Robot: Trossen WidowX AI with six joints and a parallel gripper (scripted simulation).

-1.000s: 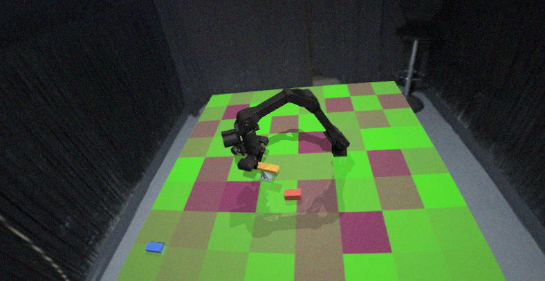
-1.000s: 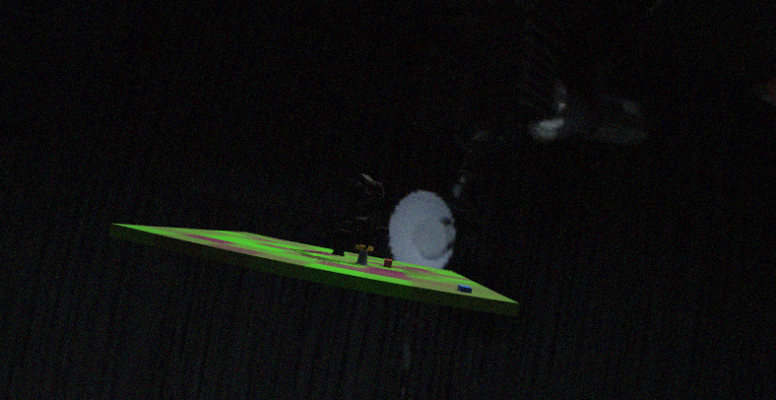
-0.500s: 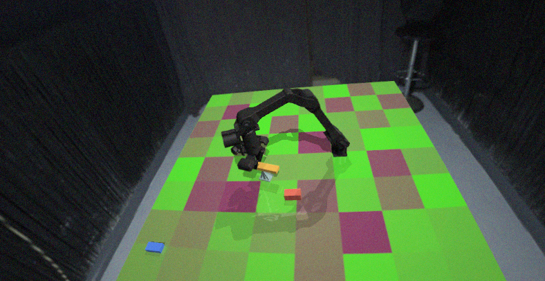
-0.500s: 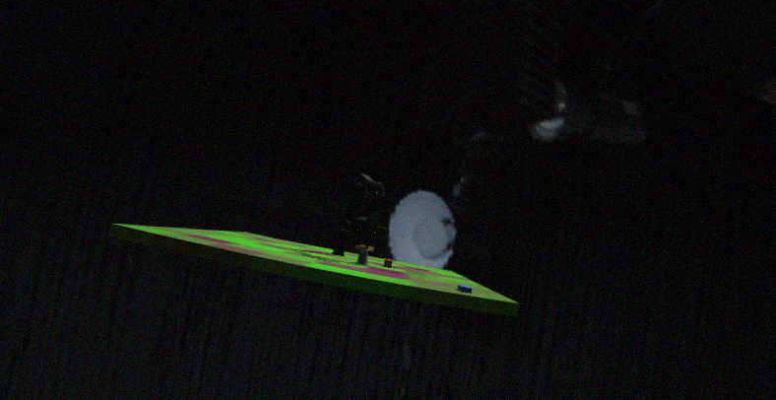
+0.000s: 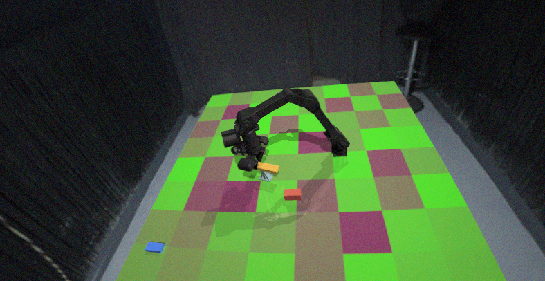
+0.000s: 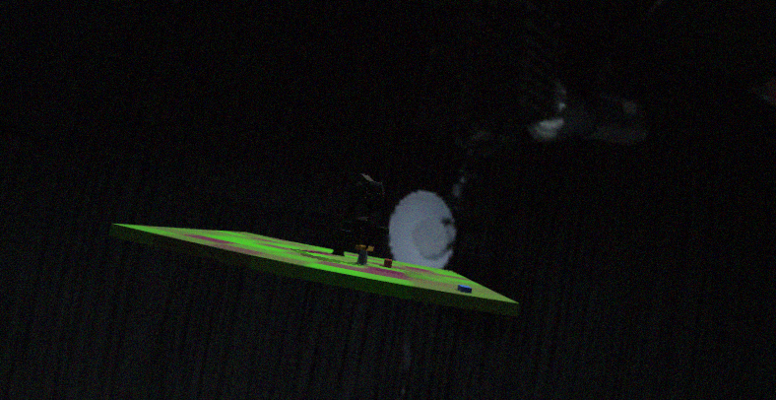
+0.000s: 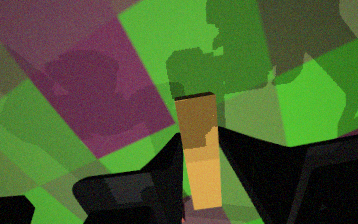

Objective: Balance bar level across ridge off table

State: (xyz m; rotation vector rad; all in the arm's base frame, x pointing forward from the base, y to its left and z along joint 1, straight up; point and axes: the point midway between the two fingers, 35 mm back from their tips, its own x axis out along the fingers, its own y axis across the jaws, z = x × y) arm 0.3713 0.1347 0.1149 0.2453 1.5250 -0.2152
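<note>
The orange bar [image 5: 268, 168] [image 6: 370, 248] [image 7: 205, 185] lies across the top of the pale grey ridge [image 5: 265, 176] [image 6: 362, 258], clear of the table. It looks roughly level, but a slight tilt is hard to tell. My gripper [image 5: 258, 164] [image 7: 198, 133] is at the bar, with one finger on each side of it. The fingers meet both sides of the bar with no gap, so the gripper is closed on it. The ridge is hidden in the wrist view, and the fingers are too dark to make out in the exterior view.
A red block [image 5: 292, 194] [image 6: 387, 263] lies on the checkered table [image 5: 366, 231] close to the ridge. A blue block [image 5: 154, 247] [image 6: 464, 288] lies farther off, near the table's left edge in the top view. The arm arches over the table from its base [image 5: 339, 149].
</note>
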